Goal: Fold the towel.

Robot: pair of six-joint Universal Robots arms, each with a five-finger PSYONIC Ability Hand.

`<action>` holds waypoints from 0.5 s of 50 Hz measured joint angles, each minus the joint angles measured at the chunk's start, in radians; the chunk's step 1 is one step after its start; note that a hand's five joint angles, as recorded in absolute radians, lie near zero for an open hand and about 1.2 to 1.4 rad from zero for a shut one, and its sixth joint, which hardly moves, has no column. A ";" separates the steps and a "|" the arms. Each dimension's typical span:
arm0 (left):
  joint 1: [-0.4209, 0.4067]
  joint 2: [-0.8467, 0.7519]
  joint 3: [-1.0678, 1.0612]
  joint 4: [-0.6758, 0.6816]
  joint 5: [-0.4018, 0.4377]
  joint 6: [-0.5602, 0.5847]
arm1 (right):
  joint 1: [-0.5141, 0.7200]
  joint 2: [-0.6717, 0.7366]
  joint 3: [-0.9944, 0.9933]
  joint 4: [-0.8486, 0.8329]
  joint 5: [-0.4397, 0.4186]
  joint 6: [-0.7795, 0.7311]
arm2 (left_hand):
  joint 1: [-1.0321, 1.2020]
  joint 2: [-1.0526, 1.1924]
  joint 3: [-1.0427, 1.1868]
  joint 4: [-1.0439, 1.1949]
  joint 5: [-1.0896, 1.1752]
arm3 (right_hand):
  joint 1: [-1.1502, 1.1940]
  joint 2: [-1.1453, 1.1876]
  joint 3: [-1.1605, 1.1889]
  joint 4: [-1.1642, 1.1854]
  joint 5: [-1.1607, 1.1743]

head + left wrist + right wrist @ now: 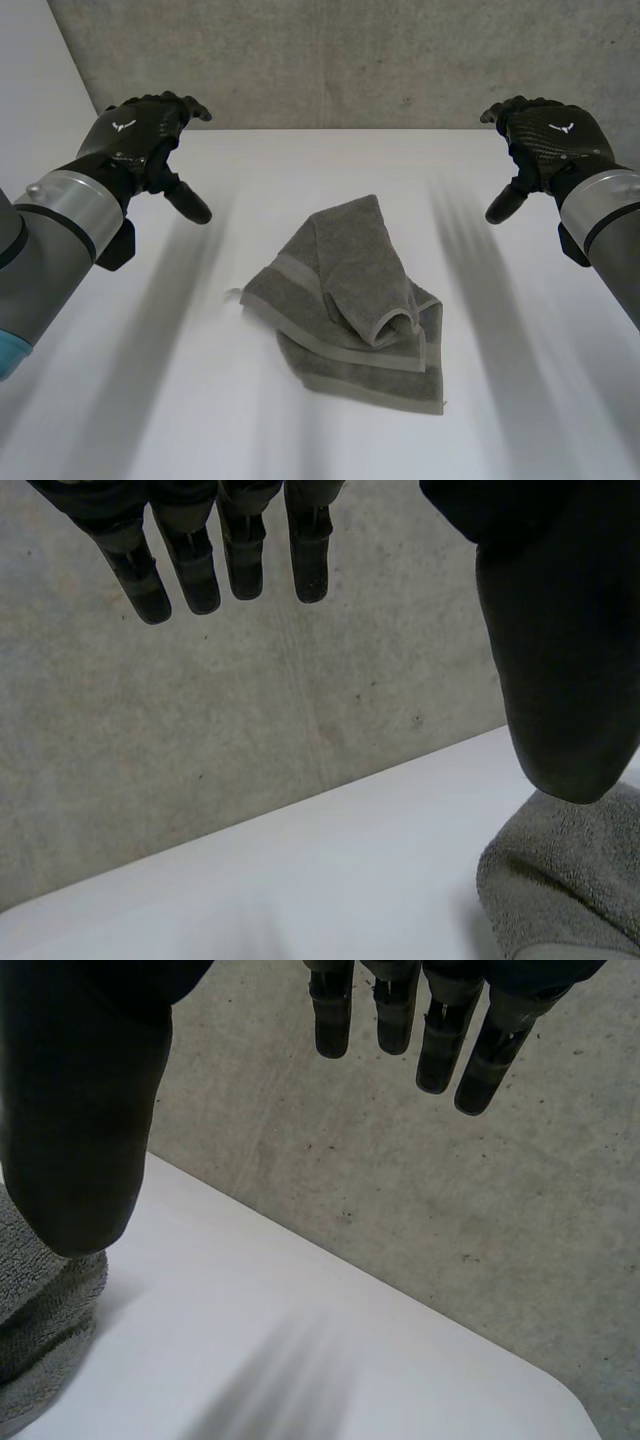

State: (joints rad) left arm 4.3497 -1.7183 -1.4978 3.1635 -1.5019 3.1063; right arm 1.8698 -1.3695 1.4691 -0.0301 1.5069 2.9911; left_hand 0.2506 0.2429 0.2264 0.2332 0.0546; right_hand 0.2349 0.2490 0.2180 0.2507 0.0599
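A grey towel (350, 300) lies crumpled and partly folded over itself in the middle of the white table (150, 400). My left hand (145, 135) hovers open above the table's far left, well apart from the towel. My right hand (545, 140) hovers open at the far right, also clear of it. In the left wrist view the straight fingers (240, 560) and thumb (560, 670) are spread, with a towel (570, 880) edge below the thumb. In the right wrist view the fingers (400, 1020) and thumb (80, 1140) are likewise spread, the towel (40, 1330) beneath the thumb.
A grey concrete wall (350, 60) rises right behind the table's far edge. Bare white tabletop surrounds the towel on every side.
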 measured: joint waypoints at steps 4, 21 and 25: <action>-0.001 -0.009 -0.009 0.004 -0.012 -0.003 | 0.000 -0.001 -0.004 0.001 0.001 -0.001 | 0.000 0.000 0.000 0.000 0.000 | 0.000 0.000 0.000 0.000 0.000; -0.002 -0.003 -0.023 0.009 -0.008 -0.005 | -0.007 -0.003 -0.003 0.001 0.000 -0.001 | 0.000 0.000 0.000 0.000 0.000 | 0.000 0.000 0.000 0.000 0.000; -0.004 -0.004 -0.025 0.009 -0.007 -0.005 | -0.008 -0.002 0.000 0.001 -0.002 -0.001 | 0.000 0.000 0.000 0.000 0.000 | 0.000 0.000 0.000 0.000 0.000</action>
State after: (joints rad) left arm 4.3457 -1.7227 -1.5226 3.1723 -1.5089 3.1012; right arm 1.8622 -1.3716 1.4687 -0.0287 1.5053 2.9897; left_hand 0.2506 0.2429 0.2264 0.2332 0.0546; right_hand 0.2347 0.2491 0.2180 0.2507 0.0599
